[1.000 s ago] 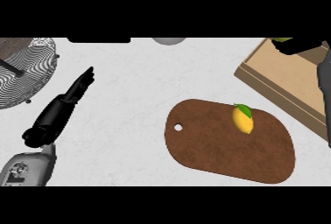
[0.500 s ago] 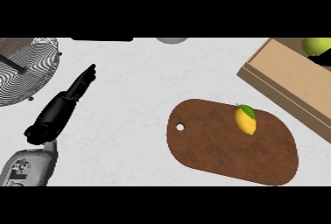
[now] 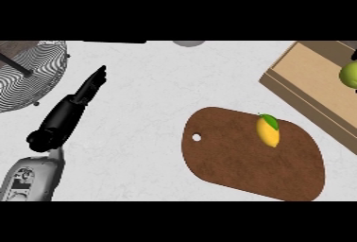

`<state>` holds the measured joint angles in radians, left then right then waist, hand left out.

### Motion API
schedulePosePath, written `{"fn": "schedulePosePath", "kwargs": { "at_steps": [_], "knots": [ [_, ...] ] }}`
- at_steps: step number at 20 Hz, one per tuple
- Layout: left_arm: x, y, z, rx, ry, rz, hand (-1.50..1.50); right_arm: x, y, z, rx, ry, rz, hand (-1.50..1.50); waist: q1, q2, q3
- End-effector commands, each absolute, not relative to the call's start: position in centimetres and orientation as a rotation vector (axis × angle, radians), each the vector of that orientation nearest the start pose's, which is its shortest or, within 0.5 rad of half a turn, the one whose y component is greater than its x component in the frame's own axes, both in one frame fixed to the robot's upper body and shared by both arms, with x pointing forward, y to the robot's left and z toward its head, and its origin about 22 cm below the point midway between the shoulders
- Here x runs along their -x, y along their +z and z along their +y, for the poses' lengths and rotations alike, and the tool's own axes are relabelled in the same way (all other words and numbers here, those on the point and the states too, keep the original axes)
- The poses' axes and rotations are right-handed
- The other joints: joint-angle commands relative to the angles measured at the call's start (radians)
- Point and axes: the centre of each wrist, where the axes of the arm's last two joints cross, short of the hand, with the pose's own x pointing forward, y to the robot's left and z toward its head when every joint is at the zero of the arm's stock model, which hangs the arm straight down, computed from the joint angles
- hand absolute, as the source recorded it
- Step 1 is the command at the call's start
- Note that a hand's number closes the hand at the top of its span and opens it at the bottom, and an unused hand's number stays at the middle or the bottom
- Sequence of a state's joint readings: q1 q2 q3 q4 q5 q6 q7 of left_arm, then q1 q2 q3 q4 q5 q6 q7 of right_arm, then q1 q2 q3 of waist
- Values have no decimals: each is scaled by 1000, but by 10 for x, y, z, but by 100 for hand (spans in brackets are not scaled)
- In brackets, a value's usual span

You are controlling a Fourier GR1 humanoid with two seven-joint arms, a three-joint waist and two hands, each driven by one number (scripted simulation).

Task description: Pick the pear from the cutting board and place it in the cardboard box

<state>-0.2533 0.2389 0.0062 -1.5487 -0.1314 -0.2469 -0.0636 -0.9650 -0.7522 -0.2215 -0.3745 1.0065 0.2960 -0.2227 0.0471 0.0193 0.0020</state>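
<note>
Since the earlier frames the dark right arm over the box has mostly gone from view; a green pear (image 3: 349, 74) is now held over the cardboard box (image 3: 307, 80) at the right edge.

Head view: left hand (image 3: 89, 87) lies on the bench (image 3: 160, 85), fingers straight, released, holding nothing. Right hand barely visible. A yellow fruit with a leaf (image 3: 267, 131) stays on the cutting board (image 3: 244, 160), upright-ish long axis, well right of the left hand. Wire basket (image 3: 28, 71) top left, clear of the path. Pear not yet placed.
</note>
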Motion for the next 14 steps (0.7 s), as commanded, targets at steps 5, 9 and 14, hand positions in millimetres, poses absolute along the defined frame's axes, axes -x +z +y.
{"fn": "schedulePosePath", "kwargs": {
  "at_steps": [5,9,14],
  "knots": [
    [-301,66,248,-43,-565,-1776,0,-393,175,-466,702,1040,-1191,-150,3,5,2],
    [-298,75,264,-71,-545,-1784,0,-399,184,-461,594,701,-1573,-150,-10,-7,3],
    [-298,71,260,-73,-558,-1769,0,-395,173,-468,335,172,-1718,-150,-7,4,5]
  ]
}}
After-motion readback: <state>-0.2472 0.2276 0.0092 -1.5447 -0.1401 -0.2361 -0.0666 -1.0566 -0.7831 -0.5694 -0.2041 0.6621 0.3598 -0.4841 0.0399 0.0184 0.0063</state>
